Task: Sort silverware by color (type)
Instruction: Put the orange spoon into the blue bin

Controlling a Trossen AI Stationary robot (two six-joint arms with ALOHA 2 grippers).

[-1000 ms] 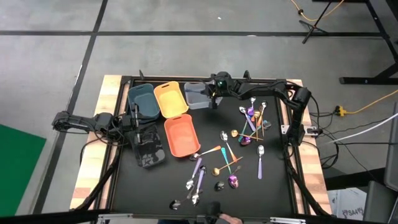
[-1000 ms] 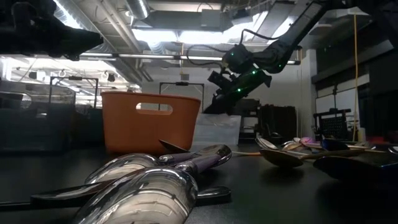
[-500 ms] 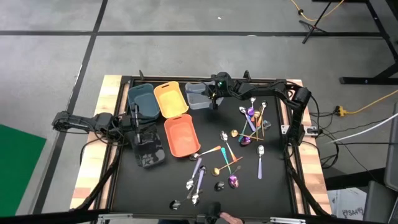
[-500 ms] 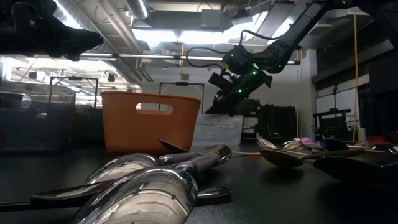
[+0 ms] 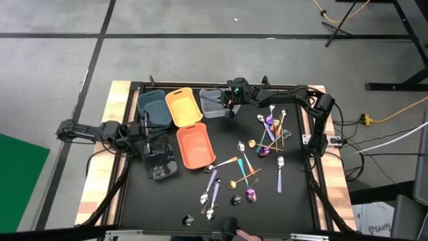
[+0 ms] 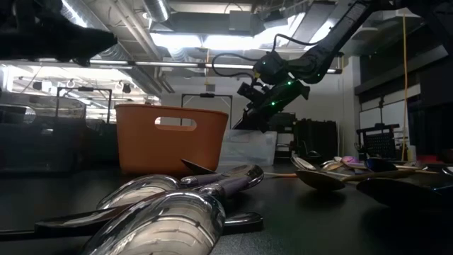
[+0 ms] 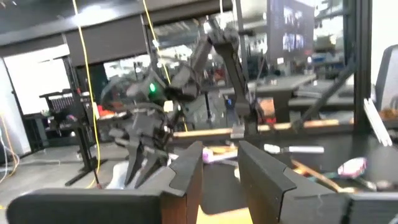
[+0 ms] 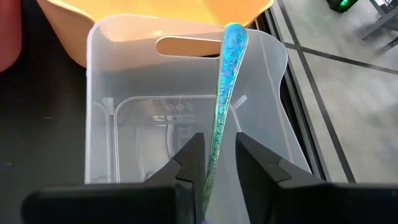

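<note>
My right gripper [image 8: 219, 167] hangs over the clear bin [image 8: 186, 124] at the table's far side, also seen in the high view [image 5: 229, 107]. Its fingers stand slightly apart, and a teal iridescent piece of silverware [image 8: 226, 74] runs up between them, over the bin. Other spoons and forks [image 5: 251, 167] lie scattered on the black mat. My left gripper [image 7: 221, 168] waits open and empty at the table's left [image 5: 146, 128]. My right gripper has the teal piece's handle [image 8: 212, 163] in the gap between its two fingers, close to one finger [image 8: 194, 163]. The gap is wider than the handle. I cannot tell whether either finger touches it. The fingers slant down over the bin, along the piece.
A teal bin [image 5: 154, 107] and a yellow bin [image 5: 184, 106] stand beside the clear one at the far edge. An orange bin [image 5: 195, 146] and a black bin [image 5: 160, 159] sit nearer the middle left. Bare mat lies at the near left.
</note>
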